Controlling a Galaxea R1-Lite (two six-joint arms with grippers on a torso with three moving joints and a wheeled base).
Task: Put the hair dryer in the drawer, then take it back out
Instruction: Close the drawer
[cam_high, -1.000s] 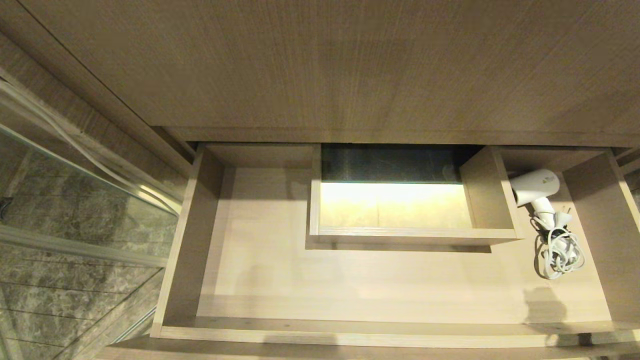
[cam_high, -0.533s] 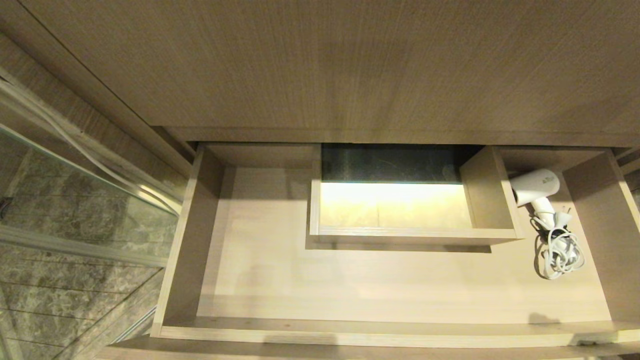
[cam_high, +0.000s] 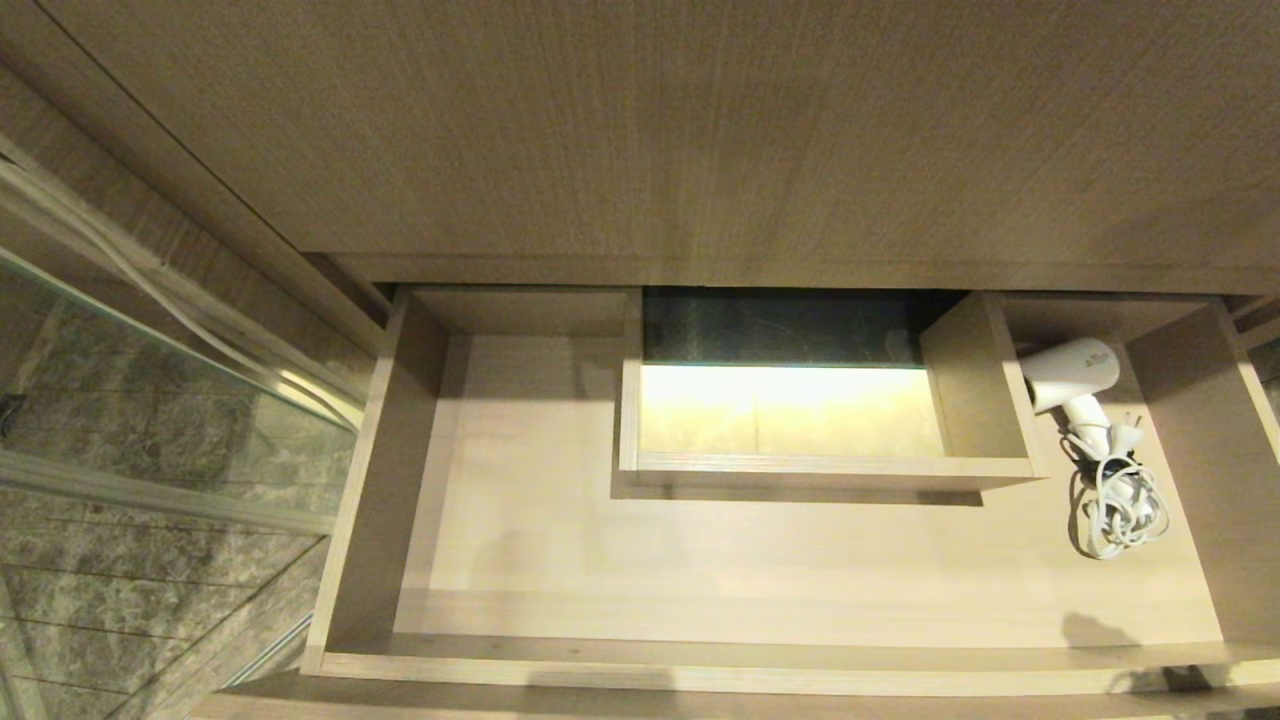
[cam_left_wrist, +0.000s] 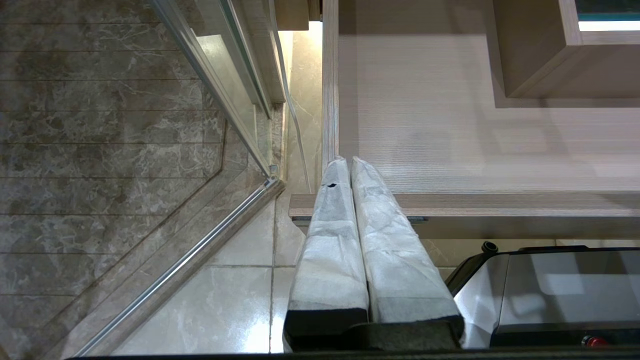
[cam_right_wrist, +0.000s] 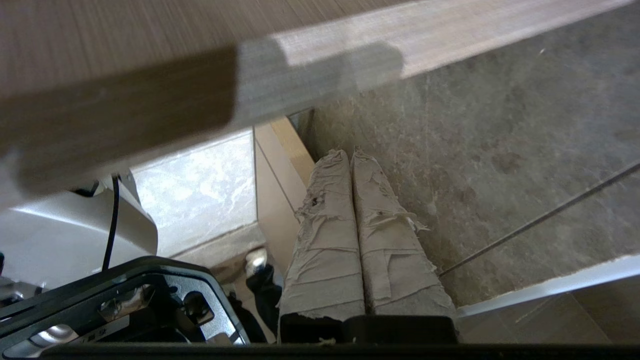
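The drawer stands pulled wide open, its pale floor bare around a boxed cutout. The white hair dryer lies inside at the far right, barrel toward the back, with its coiled cord and plug in front of it. No gripper shows in the head view. My left gripper is shut and empty, hanging by the drawer's front left corner. My right gripper is shut and empty too, outside the drawer, with a blurred wood-grain edge above it and marble tile behind.
A wood-grain countertop overhangs the drawer's back. A glass shower door with a metal rail stands at the left over marble tiles. My own base sits under the drawer front. A marble wall flanks the right side.
The dark shadow on the drawer floor by the right front corner has shrunk toward the front rim. The hair dryer, cord and drawer have not moved.
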